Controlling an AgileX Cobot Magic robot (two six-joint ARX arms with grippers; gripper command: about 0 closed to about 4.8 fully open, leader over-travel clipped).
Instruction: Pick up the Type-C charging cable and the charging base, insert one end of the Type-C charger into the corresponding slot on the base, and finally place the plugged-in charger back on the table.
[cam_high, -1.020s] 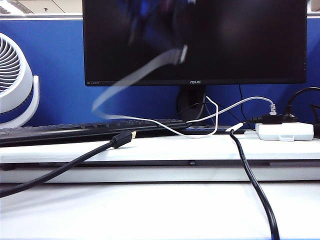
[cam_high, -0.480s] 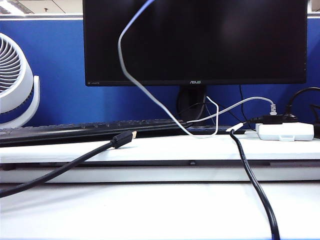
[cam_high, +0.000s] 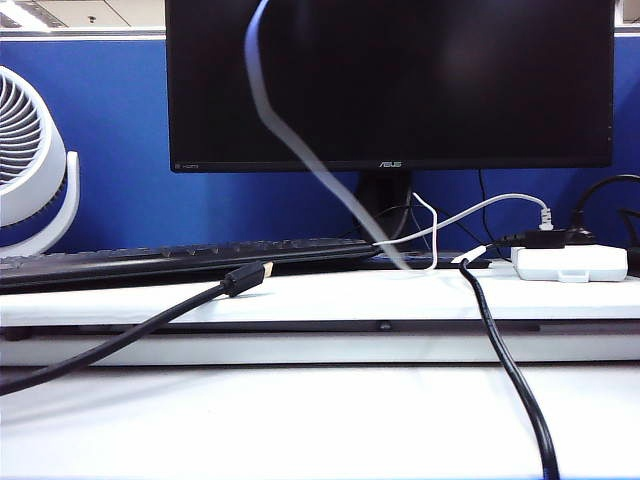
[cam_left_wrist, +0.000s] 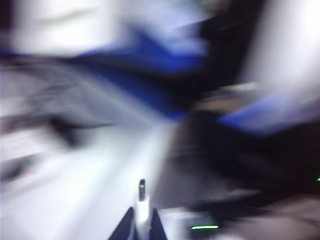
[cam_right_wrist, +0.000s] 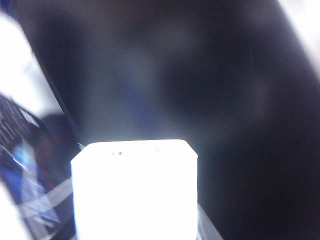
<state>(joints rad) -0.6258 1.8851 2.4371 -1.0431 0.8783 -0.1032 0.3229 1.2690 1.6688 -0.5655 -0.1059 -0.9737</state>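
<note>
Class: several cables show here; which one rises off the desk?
The Type-C charging cable, thin and white, climbing in front of the monitor; the left gripper pinches its plug. The thick black cables lie low.

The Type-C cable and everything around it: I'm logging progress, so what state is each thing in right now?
Type-C charging cable: lifted, hanging from above down to the shelf, motion-blurred.
Cable plug: pinched in the left gripper, not yet inserted.
Charging base: held off the table by the right gripper, whose fingers are hidden.
Monitor: screen dark.
Black cable: unplugged, gold tip lying on the shelf.
</note>
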